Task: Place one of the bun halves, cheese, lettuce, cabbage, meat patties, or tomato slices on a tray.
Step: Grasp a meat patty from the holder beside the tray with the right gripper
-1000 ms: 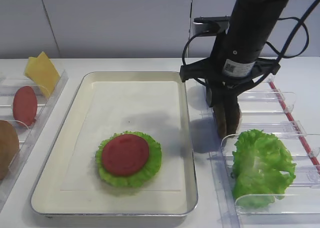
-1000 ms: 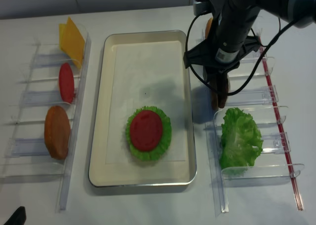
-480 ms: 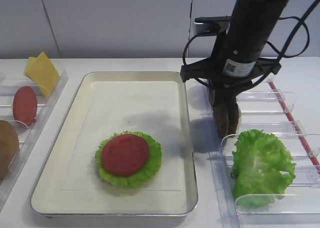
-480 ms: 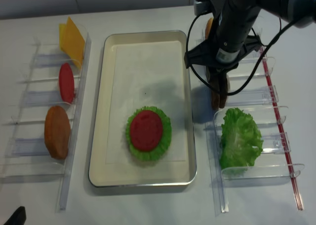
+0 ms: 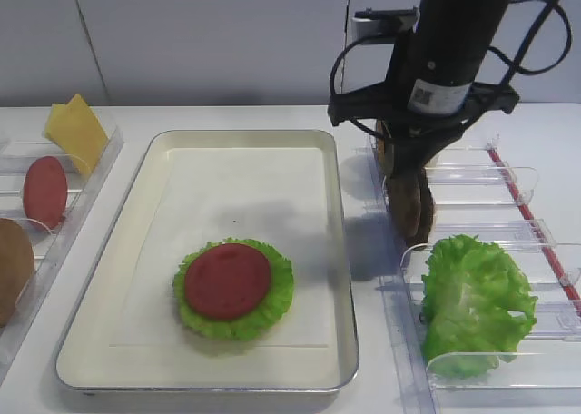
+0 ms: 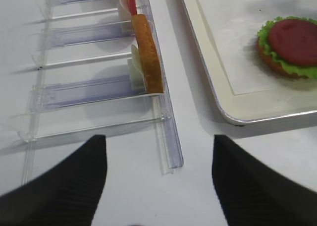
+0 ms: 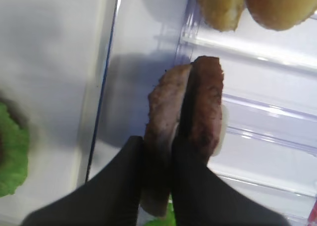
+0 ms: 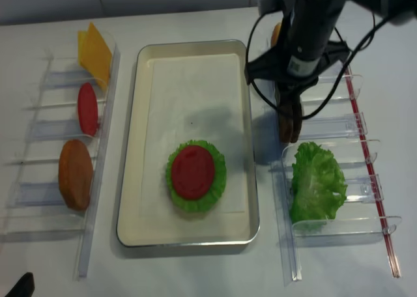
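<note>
Two rough dark-brown round meat patties (image 7: 185, 122) are seen upright at the cream metal tray's (image 5: 136, 201) three o'clock; one is pinched by the right claw (image 7: 166, 156), whose fingertips are partly hidden.

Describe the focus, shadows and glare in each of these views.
Right wrist view: soft throughout; the right pincer and the meat patty it holds are blurred, and the bun halves blur out. Left wrist view: sharper, with two dark blurred pincer fingers at the bottom. Both high views: sharp, the arm throwing a soft shadow onto the tray, mild glare on the clear racks.
</note>
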You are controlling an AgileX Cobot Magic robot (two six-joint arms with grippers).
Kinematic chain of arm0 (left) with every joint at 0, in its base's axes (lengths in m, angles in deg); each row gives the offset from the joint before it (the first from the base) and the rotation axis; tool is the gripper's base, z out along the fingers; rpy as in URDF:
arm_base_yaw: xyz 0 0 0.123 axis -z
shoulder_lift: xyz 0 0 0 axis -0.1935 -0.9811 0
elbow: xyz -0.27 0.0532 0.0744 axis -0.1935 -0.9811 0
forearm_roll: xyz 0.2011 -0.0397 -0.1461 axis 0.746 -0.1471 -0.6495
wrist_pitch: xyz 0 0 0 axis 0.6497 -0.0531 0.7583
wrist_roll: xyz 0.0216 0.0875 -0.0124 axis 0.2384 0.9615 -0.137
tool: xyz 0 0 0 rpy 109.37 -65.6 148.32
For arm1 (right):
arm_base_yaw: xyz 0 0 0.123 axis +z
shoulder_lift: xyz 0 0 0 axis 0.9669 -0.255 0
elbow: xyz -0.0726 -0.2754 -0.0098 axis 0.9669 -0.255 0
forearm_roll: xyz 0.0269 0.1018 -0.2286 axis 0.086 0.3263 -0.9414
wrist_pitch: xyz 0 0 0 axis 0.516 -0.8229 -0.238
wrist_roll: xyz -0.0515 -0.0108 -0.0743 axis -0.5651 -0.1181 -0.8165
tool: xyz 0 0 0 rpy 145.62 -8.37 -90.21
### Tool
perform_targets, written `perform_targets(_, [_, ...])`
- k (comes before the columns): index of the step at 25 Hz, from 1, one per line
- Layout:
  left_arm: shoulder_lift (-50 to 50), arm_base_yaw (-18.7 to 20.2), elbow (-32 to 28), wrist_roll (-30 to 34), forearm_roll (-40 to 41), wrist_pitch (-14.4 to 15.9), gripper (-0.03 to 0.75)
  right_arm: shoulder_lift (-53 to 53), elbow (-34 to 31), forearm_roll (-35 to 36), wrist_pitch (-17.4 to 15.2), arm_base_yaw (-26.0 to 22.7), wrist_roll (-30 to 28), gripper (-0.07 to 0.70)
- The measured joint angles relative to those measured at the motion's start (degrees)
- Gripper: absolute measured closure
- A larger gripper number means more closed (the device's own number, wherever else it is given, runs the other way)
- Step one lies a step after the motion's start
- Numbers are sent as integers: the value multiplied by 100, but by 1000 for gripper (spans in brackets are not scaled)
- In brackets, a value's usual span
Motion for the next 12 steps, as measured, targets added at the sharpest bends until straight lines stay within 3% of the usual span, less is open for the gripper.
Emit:
perform_targets(2, [0, 0, 0, 0, 0, 0, 253, 0, 279, 51, -197, 0, 0, 461])
perform_targets(6, [0, 0, 0, 0, 0, 0, 253, 0, 691, 248, -279, 0, 0, 461])
perform_targets(12, [0, 0, 0, 0, 0, 0, 253, 283, 756, 534, -327, 0, -168, 461])
